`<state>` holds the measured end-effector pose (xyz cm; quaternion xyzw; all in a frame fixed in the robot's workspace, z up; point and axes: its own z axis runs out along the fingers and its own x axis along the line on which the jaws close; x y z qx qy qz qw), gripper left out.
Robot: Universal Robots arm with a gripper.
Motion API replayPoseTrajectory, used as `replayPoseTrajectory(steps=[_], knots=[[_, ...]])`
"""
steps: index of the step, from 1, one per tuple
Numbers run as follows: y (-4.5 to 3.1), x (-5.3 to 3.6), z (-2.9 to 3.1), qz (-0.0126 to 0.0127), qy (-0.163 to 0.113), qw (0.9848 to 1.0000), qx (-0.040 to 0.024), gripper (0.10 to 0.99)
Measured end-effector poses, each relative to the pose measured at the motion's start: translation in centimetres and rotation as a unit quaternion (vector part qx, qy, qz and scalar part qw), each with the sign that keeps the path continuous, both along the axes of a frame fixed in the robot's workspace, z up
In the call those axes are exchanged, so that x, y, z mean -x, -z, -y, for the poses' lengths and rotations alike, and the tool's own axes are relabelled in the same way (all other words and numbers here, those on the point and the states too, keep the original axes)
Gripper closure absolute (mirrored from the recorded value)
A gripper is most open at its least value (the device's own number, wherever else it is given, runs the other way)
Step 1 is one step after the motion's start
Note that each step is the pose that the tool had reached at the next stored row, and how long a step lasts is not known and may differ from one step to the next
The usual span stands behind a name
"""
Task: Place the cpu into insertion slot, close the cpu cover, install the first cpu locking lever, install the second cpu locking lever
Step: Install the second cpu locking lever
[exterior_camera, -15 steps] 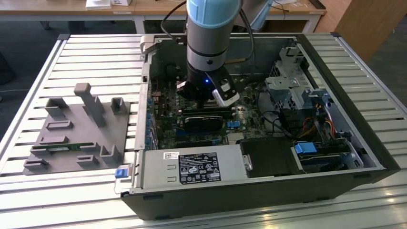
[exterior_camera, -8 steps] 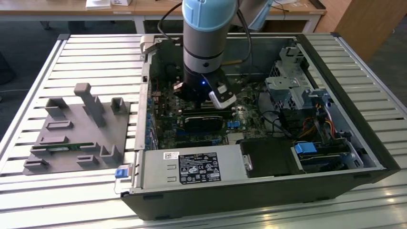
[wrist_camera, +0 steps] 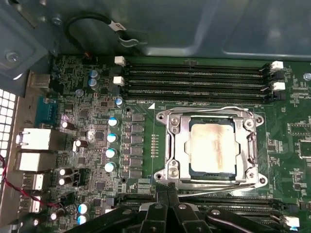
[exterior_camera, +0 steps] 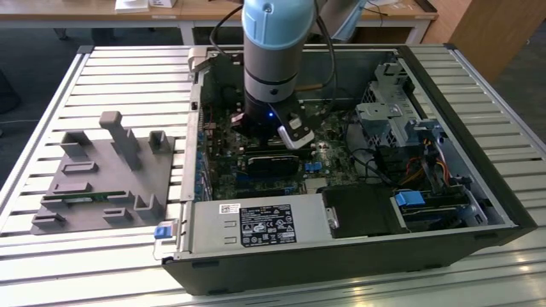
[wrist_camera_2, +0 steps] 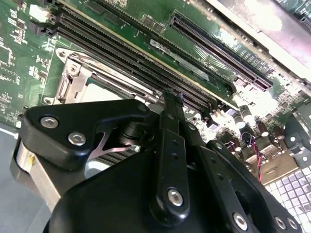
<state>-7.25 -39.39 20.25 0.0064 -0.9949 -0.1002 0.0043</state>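
— First wrist view: counted one cpu [wrist_camera: 213, 148], seated flat in the one insertion slot [wrist_camera: 212, 173]. Dull silver top, showing through the window of the one cpu cover [wrist_camera: 181, 145], which lies down over it.

— Locking levers?

— Two thin wires. One [wrist_camera: 204, 108] along the socket side nearest the memory slots, the other [wrist_camera: 223, 189] along the opposite side, next to the gripper [wrist_camera: 167, 196].

— Claw state?

— Fingers brought together in both wrist views, nothing seen between them. Tip [wrist_camera_2: 171, 99] just beside the socket's edge; touching or not, cannot tell.

— Memory slots?

— Four long black ones [wrist_camera: 194, 80] in a row between socket and case wall, with two white latches at each end.

— Containers?

— Two in the exterior view. One open computer case [exterior_camera: 477, 160] holding the motherboard [exterior_camera: 224, 173], with the arm [exterior_camera: 271, 57] reaching down into it. One grey fixture tray [exterior_camera: 94, 185] on the slatted table [exterior_camera: 51, 102], toward the exterior view's left, with one narrow green strip [exterior_camera: 85, 197] in a recess.
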Motion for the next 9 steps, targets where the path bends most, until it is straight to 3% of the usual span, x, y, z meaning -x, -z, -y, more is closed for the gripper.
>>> replayPoseTrajectory(steps=[9], knots=[[0.52, 0.2, 0.15, 0.0, 0.0, 0.9998, -0.0178, 0.98]])
